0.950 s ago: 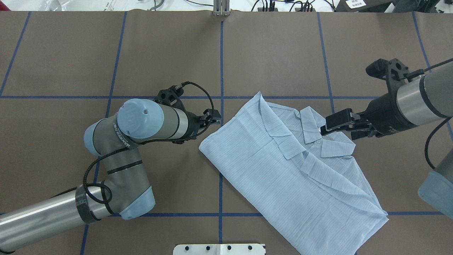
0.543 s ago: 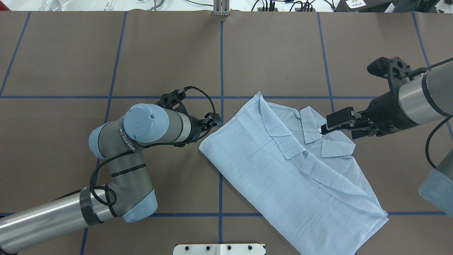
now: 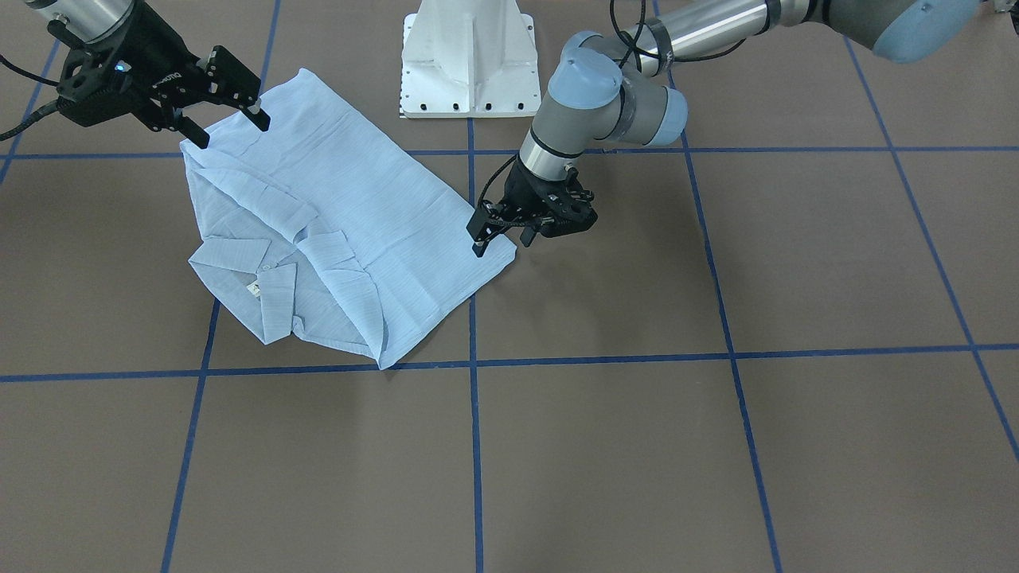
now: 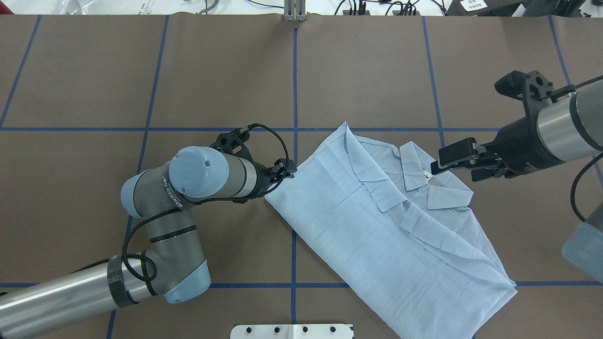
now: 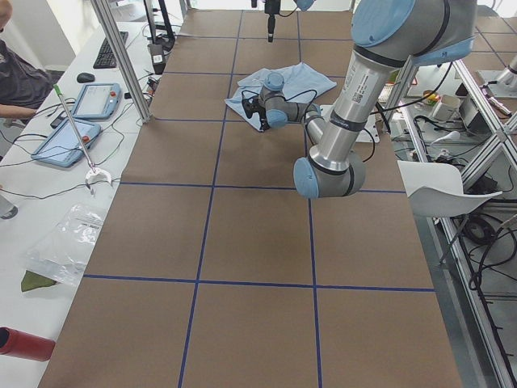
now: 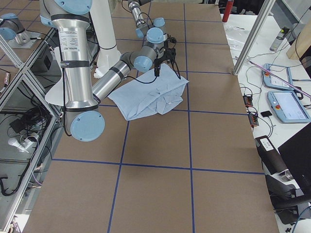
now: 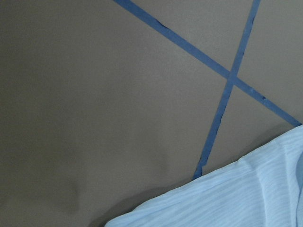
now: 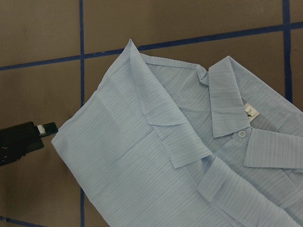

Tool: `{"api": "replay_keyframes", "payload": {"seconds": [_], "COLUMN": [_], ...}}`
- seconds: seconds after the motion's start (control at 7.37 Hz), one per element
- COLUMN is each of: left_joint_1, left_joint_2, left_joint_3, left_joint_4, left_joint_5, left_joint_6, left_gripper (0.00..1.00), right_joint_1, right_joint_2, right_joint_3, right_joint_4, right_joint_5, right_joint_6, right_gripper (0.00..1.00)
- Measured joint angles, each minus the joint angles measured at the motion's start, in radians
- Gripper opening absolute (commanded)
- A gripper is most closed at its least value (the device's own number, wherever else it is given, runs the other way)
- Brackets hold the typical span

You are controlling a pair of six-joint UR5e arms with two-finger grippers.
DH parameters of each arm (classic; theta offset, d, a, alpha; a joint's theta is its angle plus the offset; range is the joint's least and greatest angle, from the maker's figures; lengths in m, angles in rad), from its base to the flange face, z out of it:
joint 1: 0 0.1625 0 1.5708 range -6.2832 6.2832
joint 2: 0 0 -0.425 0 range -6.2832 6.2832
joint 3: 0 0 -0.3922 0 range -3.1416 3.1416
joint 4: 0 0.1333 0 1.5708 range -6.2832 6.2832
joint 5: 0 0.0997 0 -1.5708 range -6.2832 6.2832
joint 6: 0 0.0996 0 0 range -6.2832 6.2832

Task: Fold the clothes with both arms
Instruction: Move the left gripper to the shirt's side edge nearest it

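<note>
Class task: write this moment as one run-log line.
shirt: partly folded, flat | left hand: at shirt corner | right hand: open, high above collar

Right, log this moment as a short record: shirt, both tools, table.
shirt: pale blue, lying flat on the table, sides folded in over the front, collar at the robot's right
left tool: low at the shirt's near corner, seemingly open, one fingertip at the cloth edge
right tool: open, high above the collar, holding no cloth
table: brown surface with a blue tape grid
fold stage: no cloth lifted
</note>
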Motion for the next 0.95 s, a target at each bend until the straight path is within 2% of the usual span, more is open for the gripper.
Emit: {"api": "replay_keyframes", "payload": {"seconds": [0.41, 0.95], "left_joint_1": [0.021, 0.042], "left_joint_2": [0.001, 0.002], "left_joint_3": [0.008, 0.012], "left_joint_4": [0.007, 0.015], "left_joint_5": [0.001, 0.000], "left_joint_6": [0.000, -0.002], "left_gripper": [0.92, 0.73], "right_joint_1": [0.002, 0.001], "right_joint_2": [-0.001, 0.002], "right_joint_3": [-0.003, -0.007], "right_joint_4": [-0.001, -0.002], "right_joint_5": [0.001, 0.004], "right_joint_6": [0.000, 0.000], "right_gripper": [1.00, 1.00]}}
